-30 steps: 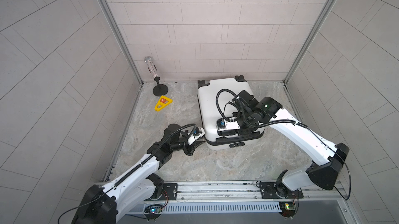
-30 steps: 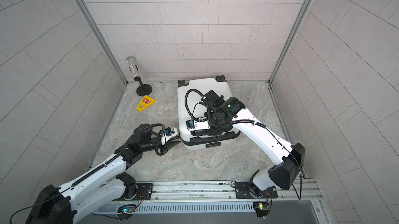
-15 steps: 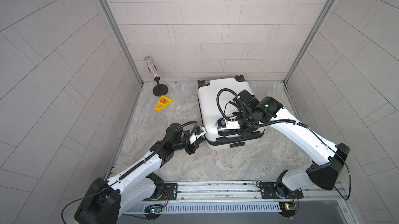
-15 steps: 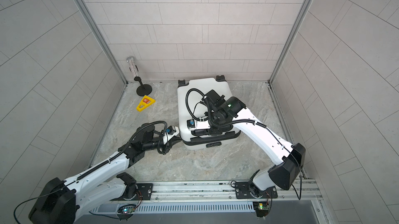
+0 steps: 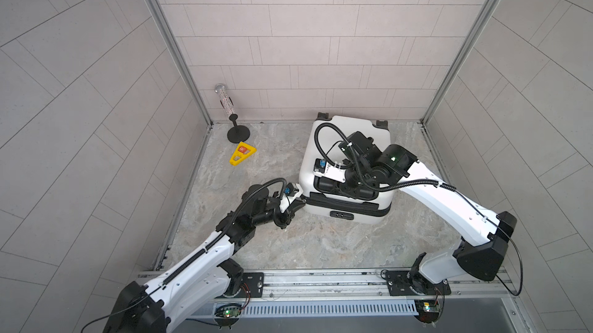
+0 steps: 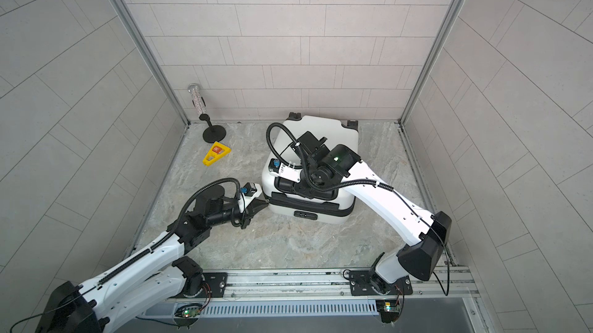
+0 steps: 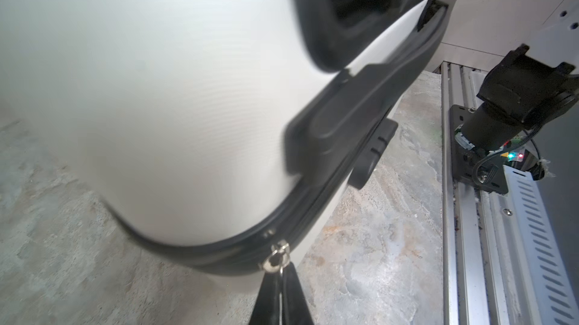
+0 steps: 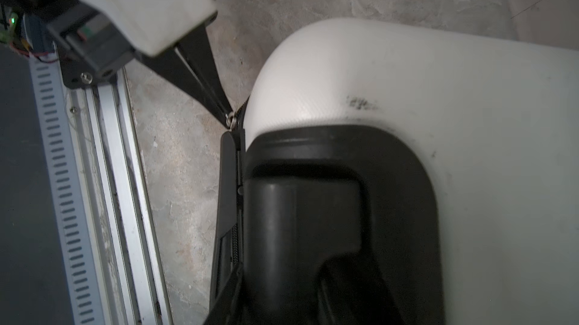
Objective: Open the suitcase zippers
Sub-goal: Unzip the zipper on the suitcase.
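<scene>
Marbled table [image 5: 321,244] in grey-tiled booth | small white glossy hard-shell suitcase [image 5: 307,174] lies flat by back wall | left claw [image 7: 280,276] pinches silver pull [image 7: 275,259] of thin black zipper band [image 7: 203,253] at near corner | right claw [image 5: 337,187] on black handle panel [image 8: 391,182], likely bracing; grip unclear

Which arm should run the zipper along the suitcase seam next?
Left. The left gripper is shut on the zipper pull at a corner of the suitcase, ready to drag. The right gripper grips the black handle on top, apparently bracing it, off the seam.
</scene>
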Robot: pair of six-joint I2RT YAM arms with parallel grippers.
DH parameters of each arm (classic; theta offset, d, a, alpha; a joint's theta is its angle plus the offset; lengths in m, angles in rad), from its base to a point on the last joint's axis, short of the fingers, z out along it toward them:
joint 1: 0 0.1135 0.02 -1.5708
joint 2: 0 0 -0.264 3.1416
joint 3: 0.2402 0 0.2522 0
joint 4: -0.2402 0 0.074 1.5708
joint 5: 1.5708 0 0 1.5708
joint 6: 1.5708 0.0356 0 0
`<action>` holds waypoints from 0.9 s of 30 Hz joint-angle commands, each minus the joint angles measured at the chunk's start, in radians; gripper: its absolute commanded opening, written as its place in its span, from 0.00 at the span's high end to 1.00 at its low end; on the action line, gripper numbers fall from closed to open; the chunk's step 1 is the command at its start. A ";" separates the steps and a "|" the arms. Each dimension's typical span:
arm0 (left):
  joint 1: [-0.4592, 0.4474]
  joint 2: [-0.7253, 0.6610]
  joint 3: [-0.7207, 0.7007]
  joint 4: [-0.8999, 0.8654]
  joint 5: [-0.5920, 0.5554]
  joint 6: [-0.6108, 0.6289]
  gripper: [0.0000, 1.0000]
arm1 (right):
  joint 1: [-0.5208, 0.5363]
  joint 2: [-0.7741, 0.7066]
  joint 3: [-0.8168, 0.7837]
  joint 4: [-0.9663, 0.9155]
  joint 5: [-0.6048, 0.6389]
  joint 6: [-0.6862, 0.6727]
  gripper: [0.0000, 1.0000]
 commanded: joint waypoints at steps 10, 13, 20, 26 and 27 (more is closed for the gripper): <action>-0.269 0.040 0.019 0.216 -0.009 -0.119 1.00 | 0.045 0.147 0.143 0.459 0.199 0.398 1.00; -0.371 0.085 0.016 0.317 -0.082 -0.145 1.00 | 0.046 0.174 0.151 0.492 0.217 0.458 1.00; -0.582 0.269 0.051 0.540 -0.255 -0.175 1.00 | 0.049 0.229 0.160 0.533 0.185 0.509 1.00; -0.630 0.382 0.127 0.571 -0.348 -0.192 0.89 | 0.057 0.216 0.121 0.544 0.124 0.468 1.00; -0.630 0.367 0.121 0.561 -0.368 -0.187 0.79 | 0.056 0.201 0.103 0.546 0.092 0.433 1.00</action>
